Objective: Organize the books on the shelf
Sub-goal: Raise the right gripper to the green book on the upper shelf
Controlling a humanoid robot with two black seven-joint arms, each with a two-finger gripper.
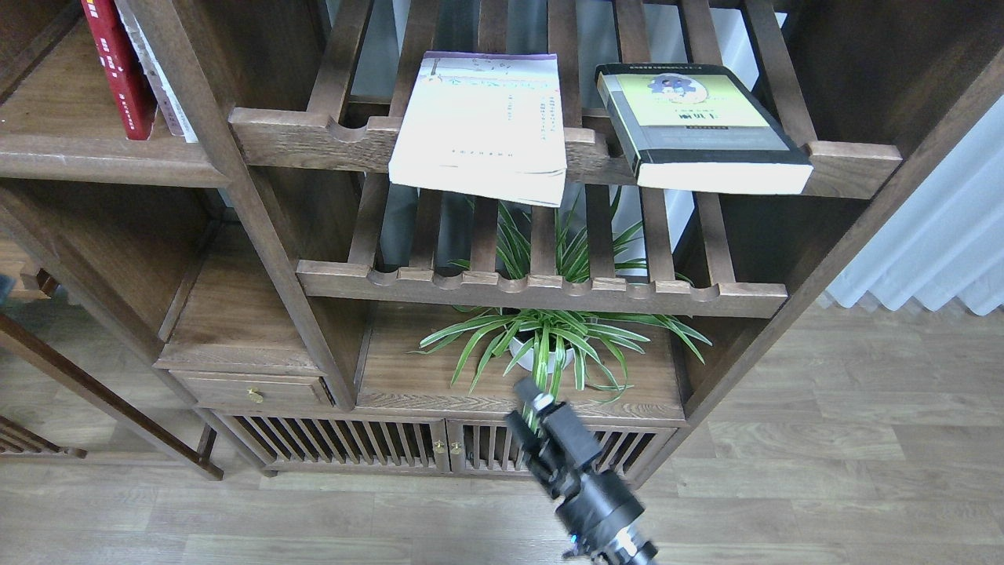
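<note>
The thin white book with a purple top strip point(480, 125) lies flat on the upper slatted rack and overhangs its front rail. The thick black-and-yellow-green book point(698, 125) lies flat to its right on the same rack. The red book point(118, 71) stands upright on the solid dark plank shelf point(94, 161) at the top left. My right gripper point(524, 410) rises from the bottom edge in front of the lower cabinet doors, well below the books. Its two fingers stand slightly apart with nothing between them. My left gripper is out of view.
A pale book point(161, 86) leans beside the red one. A second slatted rack point(541, 290) sits below the first. A potted spider plant point(549, 345) stands under it, just behind my gripper. A drawer point(251, 388), slatted cabinet doors point(345, 443) and wood floor point(823, 471) lie below.
</note>
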